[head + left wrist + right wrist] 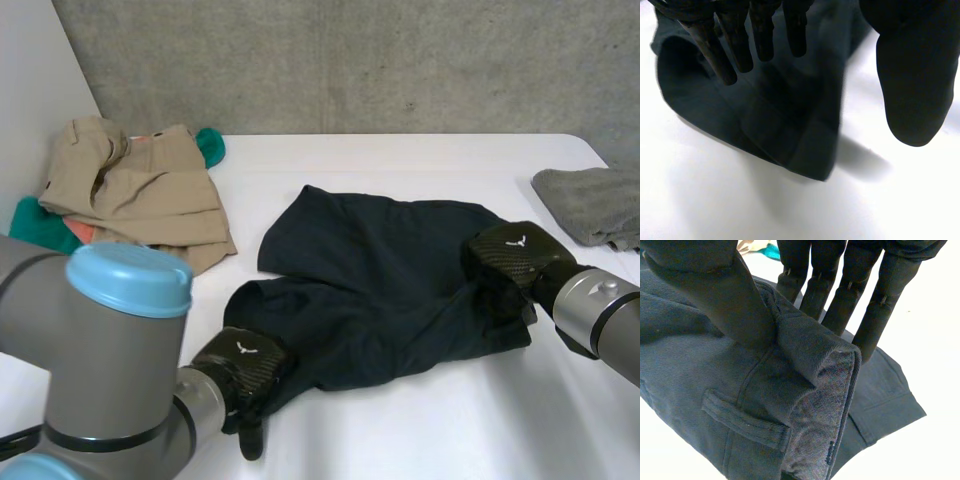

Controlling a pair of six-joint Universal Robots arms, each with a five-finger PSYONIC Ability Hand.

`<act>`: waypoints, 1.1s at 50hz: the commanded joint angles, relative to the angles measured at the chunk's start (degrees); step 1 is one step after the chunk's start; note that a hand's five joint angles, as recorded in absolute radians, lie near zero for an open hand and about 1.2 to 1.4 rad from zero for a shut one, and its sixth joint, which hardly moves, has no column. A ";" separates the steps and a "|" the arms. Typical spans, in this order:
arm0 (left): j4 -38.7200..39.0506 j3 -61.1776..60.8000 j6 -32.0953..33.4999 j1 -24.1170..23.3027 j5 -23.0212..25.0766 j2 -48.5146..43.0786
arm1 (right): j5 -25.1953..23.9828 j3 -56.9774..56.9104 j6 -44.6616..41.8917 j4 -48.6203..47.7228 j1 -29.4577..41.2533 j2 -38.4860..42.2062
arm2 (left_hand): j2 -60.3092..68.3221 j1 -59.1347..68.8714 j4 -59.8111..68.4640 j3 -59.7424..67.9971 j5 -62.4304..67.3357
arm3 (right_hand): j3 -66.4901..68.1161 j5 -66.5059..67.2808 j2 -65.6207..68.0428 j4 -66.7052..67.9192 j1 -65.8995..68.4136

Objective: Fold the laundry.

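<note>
The right hand [715,290] pinches a folded edge of the dark shorts [380,290] between thumb and fingers. The left hand [912,75] is spread, with straight fingers over the shorts' other end.

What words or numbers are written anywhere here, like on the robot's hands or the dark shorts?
No words or numbers can be read.
On the left hand: a small white emblem, no letters.
On the right hand: the same emblem, no letters.
On the dark shorts: a tiny dark mark inside the waistband, too small to tell what it is or whether it has any writing.
</note>
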 commanded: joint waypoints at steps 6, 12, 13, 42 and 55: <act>3.90 4.79 1.15 -2.51 -6.71 -5.67 | 2.34 -0.09 4.09 -1.99 0.41 -0.42 | 58.75 58.27 58.91 58.71 59.15 | 12.20 12.18 13.18 11.59 15.92; 5.84 3.74 6.67 -2.77 -10.94 -2.69 | 0.58 2.80 -11.87 4.05 -0.38 -1.47 | 63.57 63.09 63.73 63.53 63.97 | 12.20 12.18 13.18 11.59 15.92; 4.97 3.04 8.16 -2.95 -10.67 -1.99 | 0.14 3.94 -16.52 6.51 -0.82 -1.74 | 63.57 63.09 63.73 63.53 63.97 | 12.20 12.18 13.18 11.59 15.92; 6.62 40.10 25.40 2.85 -2.33 -19.19 | 6.81 -7.03 -14.29 -9.27 0.05 10.99 | 63.57 63.09 63.73 63.53 63.97 | 12.20 12.18 13.18 11.59 15.92; 13.39 66.04 25.58 3.91 -0.12 -41.17 | 19.56 -16.87 -17.79 -36.17 3.74 27.08 | 63.57 63.09 63.73 63.53 63.97 | 12.20 12.18 13.18 11.59 15.92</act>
